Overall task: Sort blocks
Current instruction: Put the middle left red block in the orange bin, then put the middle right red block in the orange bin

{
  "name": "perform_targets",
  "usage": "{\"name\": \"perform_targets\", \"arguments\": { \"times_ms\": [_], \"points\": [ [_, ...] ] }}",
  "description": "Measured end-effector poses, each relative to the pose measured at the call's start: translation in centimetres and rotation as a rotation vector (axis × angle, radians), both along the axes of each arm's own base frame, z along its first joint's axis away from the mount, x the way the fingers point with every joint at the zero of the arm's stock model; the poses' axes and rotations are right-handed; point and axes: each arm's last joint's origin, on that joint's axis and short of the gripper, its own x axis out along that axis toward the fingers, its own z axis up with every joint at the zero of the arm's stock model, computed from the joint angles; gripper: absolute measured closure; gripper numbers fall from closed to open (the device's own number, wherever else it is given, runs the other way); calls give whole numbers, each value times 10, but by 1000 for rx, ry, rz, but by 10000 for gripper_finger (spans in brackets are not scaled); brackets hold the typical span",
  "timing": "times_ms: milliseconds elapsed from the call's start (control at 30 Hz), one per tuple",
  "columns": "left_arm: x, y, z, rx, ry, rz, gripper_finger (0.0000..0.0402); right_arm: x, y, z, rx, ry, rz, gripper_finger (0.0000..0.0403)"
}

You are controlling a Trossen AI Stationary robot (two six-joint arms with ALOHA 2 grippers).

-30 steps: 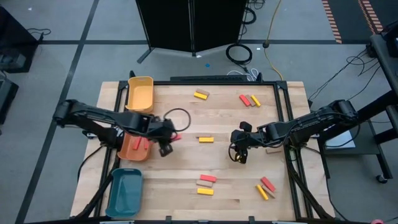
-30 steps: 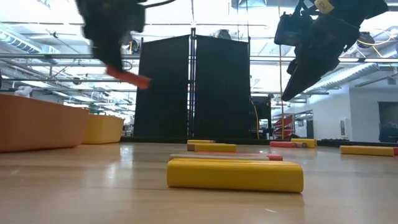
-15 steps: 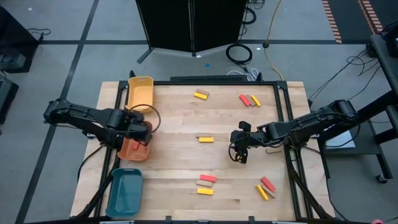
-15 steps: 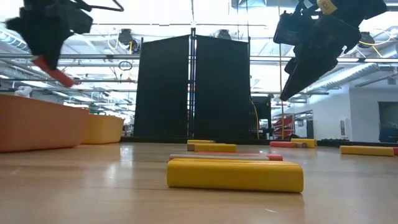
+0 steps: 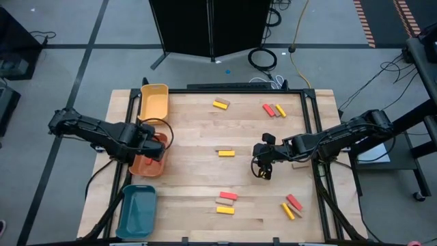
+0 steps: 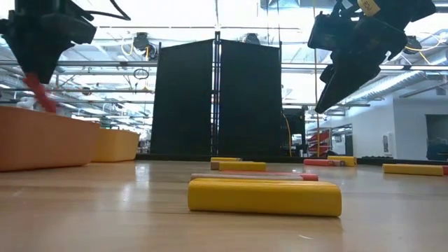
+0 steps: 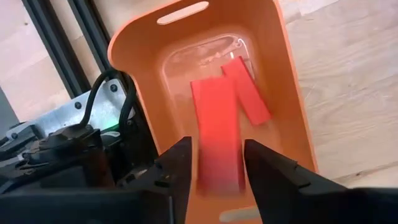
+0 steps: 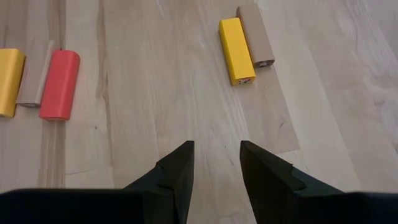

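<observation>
Across the wooden table [image 5: 246, 133] blocks [image 5: 226, 153] lie scattered; both jaws stand apart, a red block [image 7: 217, 146] blurred between the left ones.

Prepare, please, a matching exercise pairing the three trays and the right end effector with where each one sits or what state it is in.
Column one:
1. orange tray
2. yellow tray
3. teal tray
4. right end effector

Column two:
A. open, over bare table
B. left edge, at the bottom of the high view
C. has a red block lying inside
D. left edge, at the top of the high view

Pairs: 1-C, 2-D, 3-B, 4-A
</observation>
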Motion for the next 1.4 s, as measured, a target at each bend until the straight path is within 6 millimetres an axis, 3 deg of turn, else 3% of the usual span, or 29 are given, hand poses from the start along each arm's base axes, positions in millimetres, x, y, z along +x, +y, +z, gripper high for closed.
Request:
{"name": "perform_targets", "arguments": {
  "times_ms": [233,400,700,1000,1200,1400],
  "points": [
    [0,0,0,-5,7,-36,197,2,0,2,-2,-28,10,280],
    [4,0,0,16,-31,-118,181,2,1,2,-5,-29,15,280],
    [46,-19,12,316,-474,-463,180,2,1,2,15,-31,-10,280],
    [90,-37,31,611,-698,-887,180,-2,2,-1,143,26,-54,280],
    [102,-43,34,733,-761,-1012,180,-28,-2,-2,235,240,-118,280],
    [98,-28,-4,775,-789,-983,180,-69,-29,6,196,485,-287,280]
  ]
}}
